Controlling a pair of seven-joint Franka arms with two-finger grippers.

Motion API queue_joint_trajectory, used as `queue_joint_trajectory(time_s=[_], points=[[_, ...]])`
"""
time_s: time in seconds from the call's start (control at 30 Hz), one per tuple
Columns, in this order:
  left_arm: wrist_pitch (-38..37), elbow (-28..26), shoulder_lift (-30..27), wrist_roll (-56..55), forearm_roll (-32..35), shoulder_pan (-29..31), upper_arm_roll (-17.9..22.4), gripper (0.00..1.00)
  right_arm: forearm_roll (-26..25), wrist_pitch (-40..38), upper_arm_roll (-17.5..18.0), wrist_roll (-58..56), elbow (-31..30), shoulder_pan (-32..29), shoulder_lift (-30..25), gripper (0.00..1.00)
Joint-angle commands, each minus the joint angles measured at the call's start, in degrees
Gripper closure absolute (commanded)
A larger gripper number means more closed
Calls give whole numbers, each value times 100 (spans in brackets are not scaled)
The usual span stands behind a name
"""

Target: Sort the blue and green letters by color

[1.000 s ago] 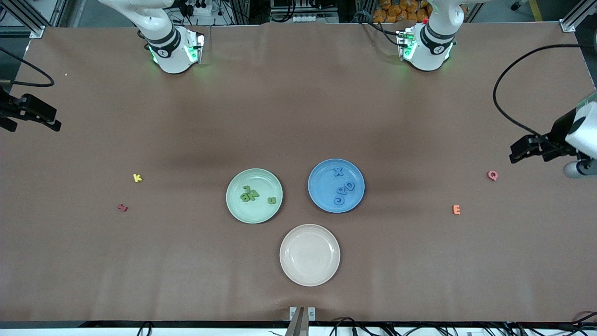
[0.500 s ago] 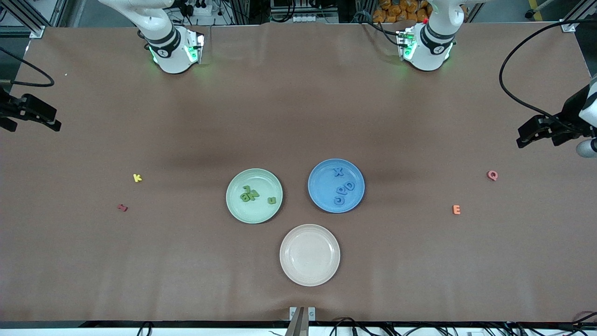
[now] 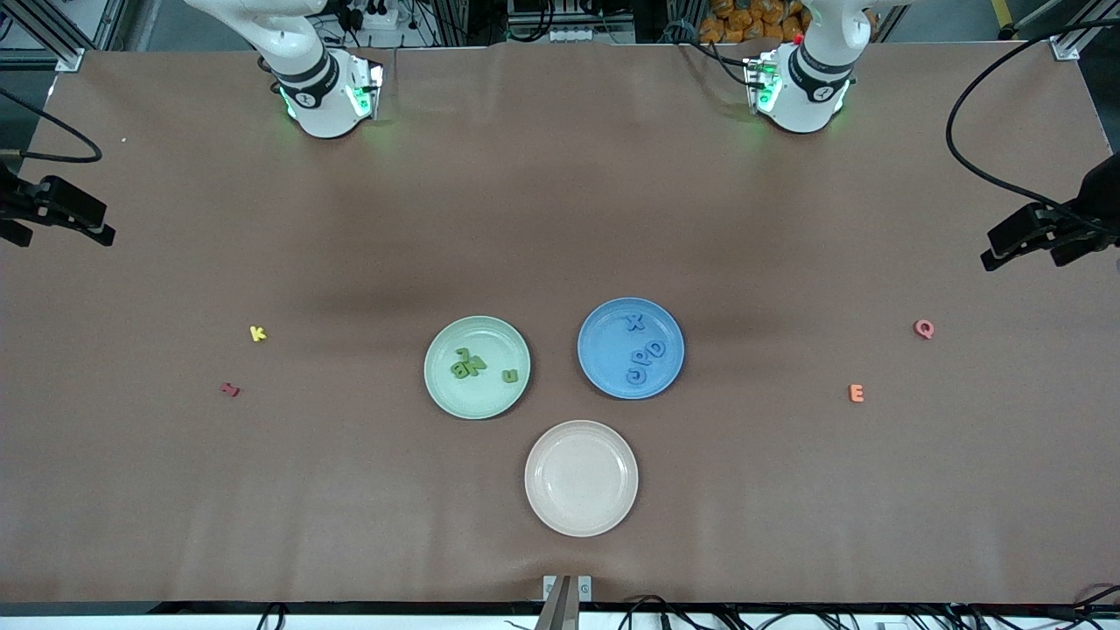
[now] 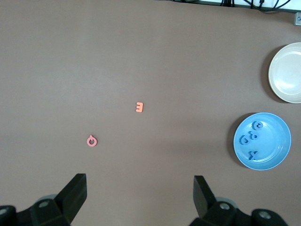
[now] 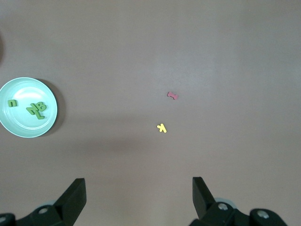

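Several green letters [image 3: 469, 365] lie on the pale green plate [image 3: 477, 401], also shown in the right wrist view as the letters [image 5: 36, 109] on that plate [image 5: 19, 123]. Several blue letters [image 3: 646, 353] lie on the blue plate [image 3: 604, 350], and the left wrist view has them [image 4: 249, 139] on that plate [image 4: 276, 141] too. My left gripper [image 3: 997, 248] hangs open and empty over the table's edge at the left arm's end [image 4: 140, 181]. My right gripper [image 3: 103, 226] hangs open and empty over the right arm's end [image 5: 139, 183].
An empty white plate [image 3: 581, 478] sits nearer the front camera than the two coloured plates. A pink-red Q [image 3: 924, 328] and an orange E [image 3: 857, 393] lie toward the left arm's end. A yellow K [image 3: 258, 333] and a dark red letter [image 3: 229, 389] lie toward the right arm's end.
My left gripper has drawn away from above the Q toward the table's edge at the left arm's end. The right arm and the letters have not moved.
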Motion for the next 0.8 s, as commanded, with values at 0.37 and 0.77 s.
queue_joint_trajectory(time_s=[0.37, 0.77], points=[[25, 23, -69, 279, -90, 32, 27, 0, -88, -54, 47, 80, -55, -41, -77, 0], [174, -39, -183, 261, -90, -21, 36, 0, -105, -54, 47, 80, -99, -33, -77, 0]])
